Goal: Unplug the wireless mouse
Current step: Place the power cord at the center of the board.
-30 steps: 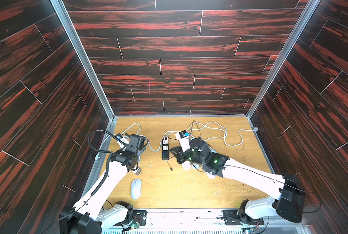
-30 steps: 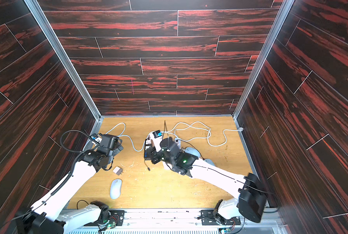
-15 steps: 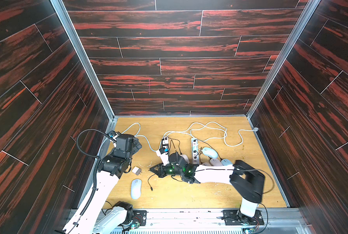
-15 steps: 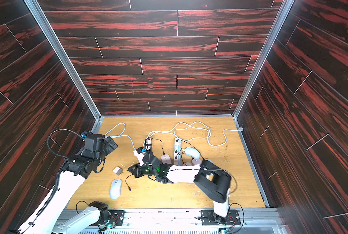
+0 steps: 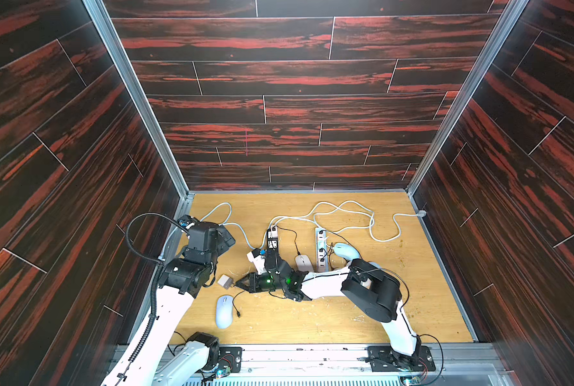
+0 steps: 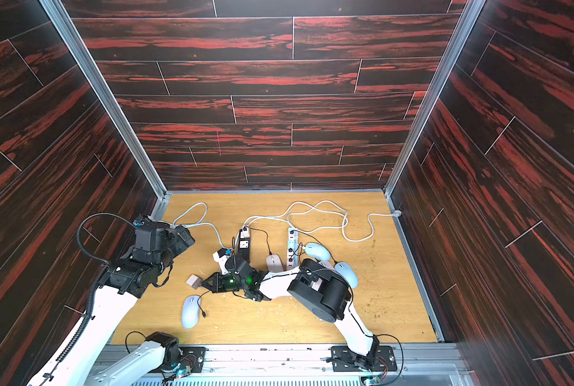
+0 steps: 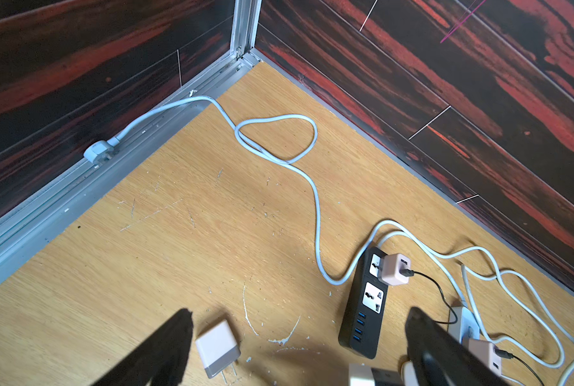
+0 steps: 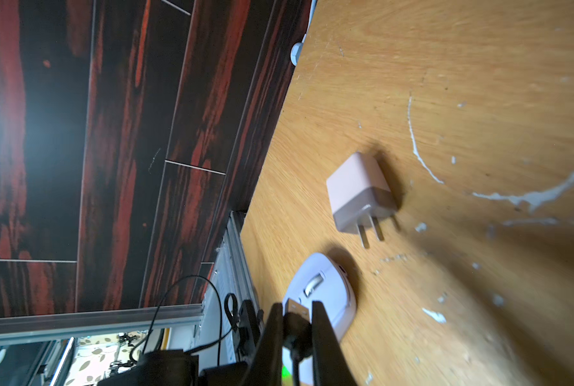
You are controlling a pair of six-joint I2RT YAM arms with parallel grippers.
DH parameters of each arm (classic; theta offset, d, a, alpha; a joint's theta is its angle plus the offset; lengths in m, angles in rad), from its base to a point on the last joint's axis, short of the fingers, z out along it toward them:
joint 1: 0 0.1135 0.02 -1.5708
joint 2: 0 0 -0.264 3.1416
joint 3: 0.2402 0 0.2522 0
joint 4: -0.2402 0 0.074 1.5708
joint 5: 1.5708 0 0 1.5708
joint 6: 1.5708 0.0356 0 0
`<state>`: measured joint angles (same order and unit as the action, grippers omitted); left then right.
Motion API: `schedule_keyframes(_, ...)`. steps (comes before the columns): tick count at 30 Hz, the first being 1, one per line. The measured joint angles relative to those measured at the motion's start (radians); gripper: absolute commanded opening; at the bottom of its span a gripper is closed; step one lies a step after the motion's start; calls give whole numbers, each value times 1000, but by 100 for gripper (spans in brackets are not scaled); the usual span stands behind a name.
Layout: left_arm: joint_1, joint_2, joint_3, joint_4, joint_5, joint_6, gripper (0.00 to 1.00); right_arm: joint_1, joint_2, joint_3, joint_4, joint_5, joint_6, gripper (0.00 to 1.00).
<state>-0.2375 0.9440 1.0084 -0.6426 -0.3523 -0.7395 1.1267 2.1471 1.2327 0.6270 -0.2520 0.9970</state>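
Mouse (image 5: 223,312) lies on the wooden bench (image 5: 312,320), near the front and over to the left. It is pale and smooth. A thin black cable (image 5: 234,301) hangs down next to it, and the cable's small loose end lies just beside the mouse. The right hand (image 5: 238,284) is low over the bench, its fingers squeezed tight on the cable's shiny plug (image 8: 295,310). A pink charger (image 5: 225,281) lies just beside that hand. The left hand (image 7: 300,312) is by the left wall with its fingers wide apart, holding nothing. A black power strip (image 7: 352,334) lies further back, with a white cord (image 7: 316,207) going into it
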Motion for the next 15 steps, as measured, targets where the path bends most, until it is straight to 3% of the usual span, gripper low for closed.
schedule_keyframes(7,0,5,0,0,6,4,100,0,14,10,-37,15,24,53)
schedule_keyframes(15,1,5,-5,9,30,19,100,-1,11,10,-70,50,0,54)
